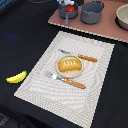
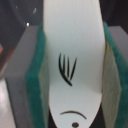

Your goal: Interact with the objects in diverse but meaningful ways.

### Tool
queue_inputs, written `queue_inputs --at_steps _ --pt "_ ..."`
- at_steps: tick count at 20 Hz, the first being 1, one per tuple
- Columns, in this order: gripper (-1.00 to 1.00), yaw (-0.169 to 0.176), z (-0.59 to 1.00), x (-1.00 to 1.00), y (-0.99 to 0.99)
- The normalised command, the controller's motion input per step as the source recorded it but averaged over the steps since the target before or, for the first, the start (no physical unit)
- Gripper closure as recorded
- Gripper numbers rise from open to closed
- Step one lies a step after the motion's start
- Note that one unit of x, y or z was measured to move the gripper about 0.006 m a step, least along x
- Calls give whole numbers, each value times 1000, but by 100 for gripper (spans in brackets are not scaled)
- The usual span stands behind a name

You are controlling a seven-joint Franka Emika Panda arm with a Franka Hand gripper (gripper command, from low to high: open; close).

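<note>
In the wrist view a white elongated piece [image 2: 75, 55] with black drawn marks fills the gap between the green pads [image 2: 35, 75], and my gripper [image 2: 75, 75] is shut on it. The exterior view does not show the gripper. Something red [image 1: 71, 8] shows there in a grey bowl at the back; I cannot tell if it is the tomato. The golden bread loaf [image 1: 69, 64] lies on the round tan plate [image 1: 69, 73]. A yellow banana [image 1: 16, 77] rests on the dark table at the exterior view's left.
A striped placemat [image 1: 45, 87] holds the plate, with a wooden-handled fork [image 1: 67, 81] and knife [image 1: 82, 56] on either side. A brown board [image 1: 107, 27] at the back carries a second grey pot [image 1: 92, 12] and a pale bowl [image 1: 123, 16].
</note>
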Motion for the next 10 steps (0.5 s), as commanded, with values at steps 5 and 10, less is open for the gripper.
queue_inputs --at_steps 5,10 --pt "-100 43 -125 -67 370" --pt "-100 40 -110 -227 502"
